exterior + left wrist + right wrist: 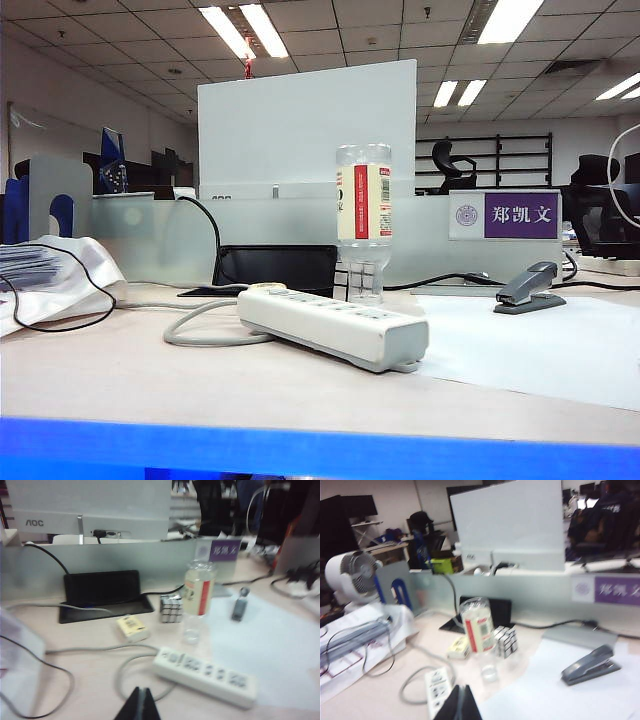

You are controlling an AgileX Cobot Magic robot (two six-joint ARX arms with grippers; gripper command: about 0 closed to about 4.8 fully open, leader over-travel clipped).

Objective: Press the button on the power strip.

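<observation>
The power strip (pixel 332 324) is a long white-grey bar with a row of sockets, lying at an angle mid-table, and its pale cable (pixel 200 327) loops off one end. Blur keeps me from making out its button in the wrist views. In the left wrist view my left gripper (pixel 141 694) is shut on nothing and hovers high above the table short of the power strip (pixel 205 673). My right gripper (pixel 461 691) is shut and empty too, and hangs high above the table, short of the power strip (pixel 437 690). Neither gripper shows in the exterior view.
An upturned clear bottle (pixel 364 220) with a red label stands right behind the strip. A grey stapler (pixel 530 290) rests on white paper (pixel 540 345). A mirrored cube (pixel 171 608), a small yellowish box (pixel 131 628) and a black tray (pixel 102 597) sit behind. A fan (pixel 352 575) and papers are at one side.
</observation>
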